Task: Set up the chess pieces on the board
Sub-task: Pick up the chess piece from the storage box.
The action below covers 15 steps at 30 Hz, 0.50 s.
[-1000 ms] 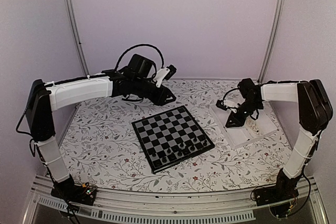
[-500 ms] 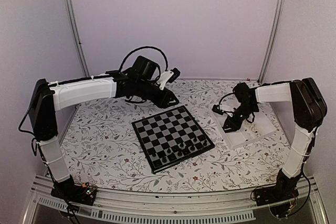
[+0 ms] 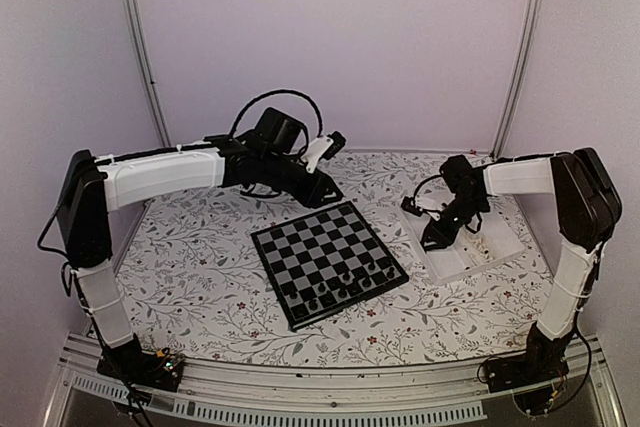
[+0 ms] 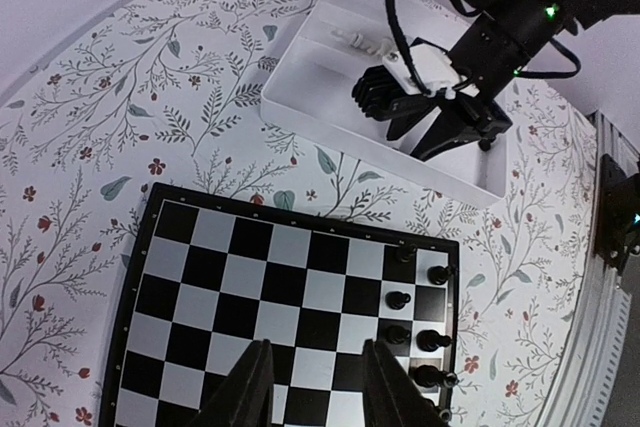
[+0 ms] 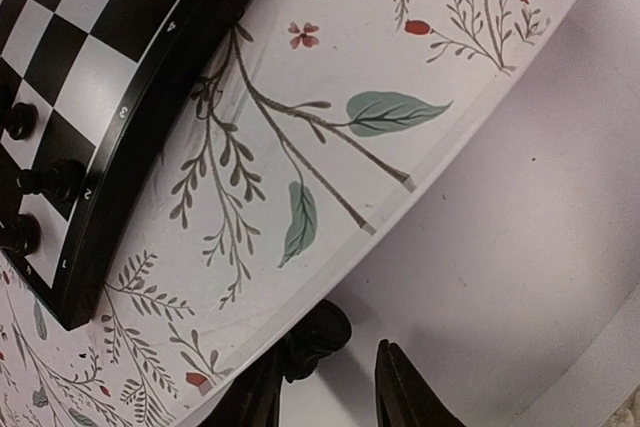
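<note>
The board [image 3: 328,262] lies mid-table with several black chess pieces [image 3: 350,282] on its near right squares. My left gripper [image 3: 328,193] hovers over the board's far corner. In the left wrist view it [image 4: 318,387] is open and empty above the board [image 4: 280,287] and its black pieces [image 4: 415,337]. My right gripper [image 3: 432,237] is down in the white tray [image 3: 500,237]. In the right wrist view it [image 5: 330,397] is open around a black piece [image 5: 320,335], which lies against the tray wall and touches the left finger. Cream pieces [image 4: 365,42] lie further right in the tray.
The tray [image 4: 330,77] sits right of the board on a floral cloth. The board's corner [image 5: 90,57] with black pieces [image 5: 55,179] is close to the tray [image 5: 520,197]. Metal frame posts stand at the back corners.
My right gripper has moved left and down toward the tray's near left wall. My left arm has shifted slightly right over the board's far corner.
</note>
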{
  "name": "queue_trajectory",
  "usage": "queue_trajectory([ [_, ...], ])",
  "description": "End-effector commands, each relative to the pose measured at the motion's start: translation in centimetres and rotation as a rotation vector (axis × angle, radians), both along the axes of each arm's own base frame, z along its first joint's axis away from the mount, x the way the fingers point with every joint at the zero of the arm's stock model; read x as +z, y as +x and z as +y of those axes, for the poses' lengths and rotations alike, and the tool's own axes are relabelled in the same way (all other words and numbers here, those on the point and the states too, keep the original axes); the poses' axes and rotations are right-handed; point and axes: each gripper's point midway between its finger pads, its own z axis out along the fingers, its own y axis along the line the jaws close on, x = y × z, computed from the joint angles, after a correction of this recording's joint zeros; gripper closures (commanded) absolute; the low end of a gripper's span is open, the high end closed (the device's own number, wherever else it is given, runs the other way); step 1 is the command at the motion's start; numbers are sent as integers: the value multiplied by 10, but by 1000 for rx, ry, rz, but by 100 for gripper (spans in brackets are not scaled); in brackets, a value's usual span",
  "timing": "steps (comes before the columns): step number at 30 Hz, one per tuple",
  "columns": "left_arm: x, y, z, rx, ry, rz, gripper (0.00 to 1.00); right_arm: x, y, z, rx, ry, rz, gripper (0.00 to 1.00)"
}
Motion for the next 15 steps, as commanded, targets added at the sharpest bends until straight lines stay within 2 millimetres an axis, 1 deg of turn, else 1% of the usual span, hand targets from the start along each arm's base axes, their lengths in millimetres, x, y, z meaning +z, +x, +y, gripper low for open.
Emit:
queue_trajectory([
  [1, 1, -6, -12, -24, -9, 7, 68, -18, -4, 11, 14, -46, 5, 64],
  [3, 2, -6, -12, -24, -9, 7, 68, -25, -3, 9, 0, -73, 9, 64],
  [6, 1, -7, -13, -25, -8, 6, 68, -31, 5, -2, -44, -132, -10, 65],
  [7, 1, -7, -13, -25, -8, 7, 68, -31, 7, -5, -61, -136, -14, 66],
  [10, -1, -8, -15, -28, -8, 6, 68, -25, 11, -10, -91, -113, -10, 73],
  [13, -4, -9, -16, -34, -7, 9, 68, -20, 9, -12, -92, -94, -2, 79],
  [15, -4, -8, -17, -36, -8, 10, 68, -15, 7, -12, -87, -79, -2, 81],
])
